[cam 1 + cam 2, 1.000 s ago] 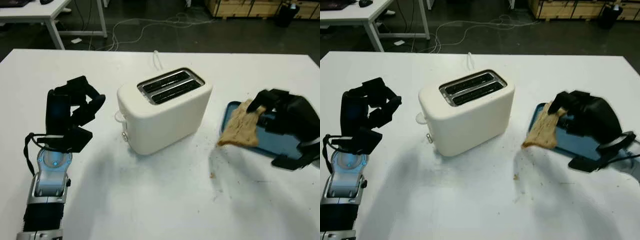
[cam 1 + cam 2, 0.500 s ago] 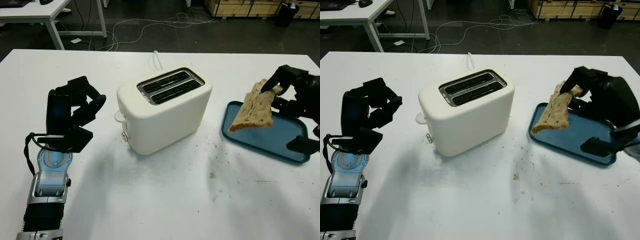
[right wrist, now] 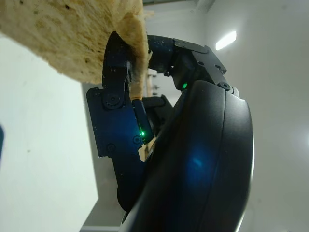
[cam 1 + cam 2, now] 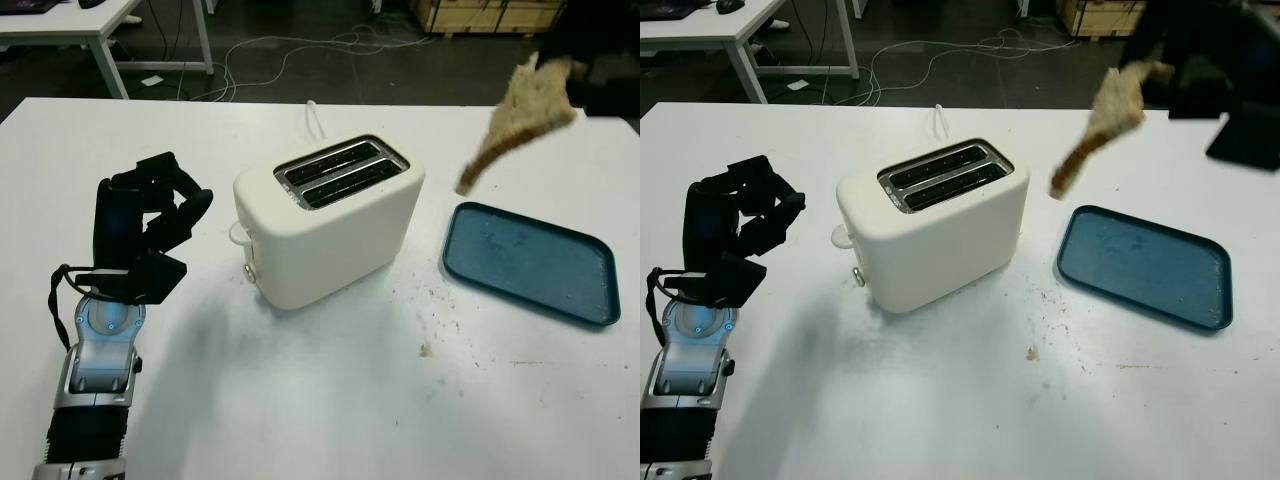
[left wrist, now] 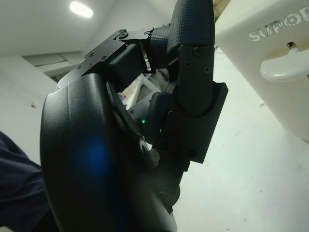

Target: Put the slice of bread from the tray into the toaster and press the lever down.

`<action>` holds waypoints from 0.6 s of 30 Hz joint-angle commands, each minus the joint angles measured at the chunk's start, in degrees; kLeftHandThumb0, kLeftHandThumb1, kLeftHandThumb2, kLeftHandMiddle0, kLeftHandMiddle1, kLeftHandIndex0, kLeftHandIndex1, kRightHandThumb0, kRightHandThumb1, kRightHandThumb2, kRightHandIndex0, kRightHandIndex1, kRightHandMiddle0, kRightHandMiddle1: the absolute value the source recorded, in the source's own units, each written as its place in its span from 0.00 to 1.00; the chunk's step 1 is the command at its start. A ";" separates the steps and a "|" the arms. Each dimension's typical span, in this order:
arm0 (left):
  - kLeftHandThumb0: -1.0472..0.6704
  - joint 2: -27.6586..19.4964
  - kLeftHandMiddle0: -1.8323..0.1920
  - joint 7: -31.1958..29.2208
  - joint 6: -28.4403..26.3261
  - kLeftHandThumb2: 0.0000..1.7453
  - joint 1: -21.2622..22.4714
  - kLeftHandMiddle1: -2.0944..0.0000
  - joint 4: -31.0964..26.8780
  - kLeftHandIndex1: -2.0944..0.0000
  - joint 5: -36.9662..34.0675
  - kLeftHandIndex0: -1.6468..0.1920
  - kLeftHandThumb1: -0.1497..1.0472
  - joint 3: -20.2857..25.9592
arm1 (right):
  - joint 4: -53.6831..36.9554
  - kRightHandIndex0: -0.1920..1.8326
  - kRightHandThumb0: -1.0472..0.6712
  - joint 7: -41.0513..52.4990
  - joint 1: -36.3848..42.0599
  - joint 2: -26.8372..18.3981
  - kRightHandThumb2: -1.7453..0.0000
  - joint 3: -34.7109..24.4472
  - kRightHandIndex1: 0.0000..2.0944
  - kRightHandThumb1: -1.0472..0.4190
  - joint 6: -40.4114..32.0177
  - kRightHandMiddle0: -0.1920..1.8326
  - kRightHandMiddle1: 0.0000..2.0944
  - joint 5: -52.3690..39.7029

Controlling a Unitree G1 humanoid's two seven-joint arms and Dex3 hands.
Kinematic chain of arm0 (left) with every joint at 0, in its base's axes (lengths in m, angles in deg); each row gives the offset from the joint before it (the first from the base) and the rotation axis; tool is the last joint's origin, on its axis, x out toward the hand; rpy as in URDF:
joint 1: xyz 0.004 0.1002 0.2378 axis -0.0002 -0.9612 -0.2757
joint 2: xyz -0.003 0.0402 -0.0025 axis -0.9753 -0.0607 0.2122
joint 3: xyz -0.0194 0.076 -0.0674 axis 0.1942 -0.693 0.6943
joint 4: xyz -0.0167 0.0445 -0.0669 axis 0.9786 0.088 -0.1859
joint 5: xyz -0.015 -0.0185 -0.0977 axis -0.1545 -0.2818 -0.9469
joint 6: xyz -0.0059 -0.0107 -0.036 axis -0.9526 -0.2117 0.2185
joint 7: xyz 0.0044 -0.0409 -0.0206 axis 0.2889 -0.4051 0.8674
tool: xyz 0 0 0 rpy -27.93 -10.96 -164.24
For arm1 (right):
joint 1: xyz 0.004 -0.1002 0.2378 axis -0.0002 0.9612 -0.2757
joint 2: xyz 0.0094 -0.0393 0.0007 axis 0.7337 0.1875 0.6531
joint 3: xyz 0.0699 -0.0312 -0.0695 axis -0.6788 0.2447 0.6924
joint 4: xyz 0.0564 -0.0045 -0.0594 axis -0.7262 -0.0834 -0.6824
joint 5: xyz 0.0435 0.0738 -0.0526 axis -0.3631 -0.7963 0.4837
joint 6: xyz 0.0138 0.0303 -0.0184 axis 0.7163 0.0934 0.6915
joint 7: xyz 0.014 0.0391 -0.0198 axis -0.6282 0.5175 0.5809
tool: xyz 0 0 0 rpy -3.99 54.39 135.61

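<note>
A slice of bread (image 4: 520,112) hangs high in the air, above and beyond the blue tray (image 4: 530,262), to the right of the toaster. My right hand (image 4: 1210,60) is shut on the bread's upper end near the top right corner; up close the fingers (image 3: 118,96) pinch the slice (image 3: 72,34). The cream toaster (image 4: 330,220) stands mid-table with two slots on top, nothing in them, and its lever (image 5: 285,67) on the left end. My left hand (image 4: 145,225) stays curled beside the toaster's left end, holding nothing.
Crumbs (image 4: 425,350) lie on the white table in front of the tray. A white cord (image 4: 315,118) runs behind the toaster. Another table (image 4: 100,30) and floor cables stand beyond the far edge.
My right hand has lifted the bread off the tray, up and away toward the far right. The tray is now bare. The left hand has not moved.
</note>
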 commanded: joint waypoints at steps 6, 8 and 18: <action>0.14 -0.23 0.26 0.29 -0.58 0.22 -0.14 0.23 -0.72 0.28 0.83 0.31 0.89 -0.22 | -9.79 0.48 0.43 7.03 -10.26 3.41 0.84 0.71 0.83 0.09 -28.88 0.38 0.82 -3.32; 0.14 -0.19 0.26 0.36 -0.26 0.22 -0.10 0.23 -0.46 0.28 0.75 0.32 0.89 -0.17 | -11.24 0.49 0.43 7.62 -11.67 4.33 0.85 2.22 0.83 0.09 -33.52 0.40 0.81 -1.81; 0.13 -0.07 0.26 0.57 -0.72 0.22 -0.40 0.23 -0.89 0.28 1.08 0.31 0.89 -0.15 | -17.20 0.54 0.52 7.00 -10.34 9.88 0.79 8.13 0.83 0.09 -42.07 0.43 0.82 2.67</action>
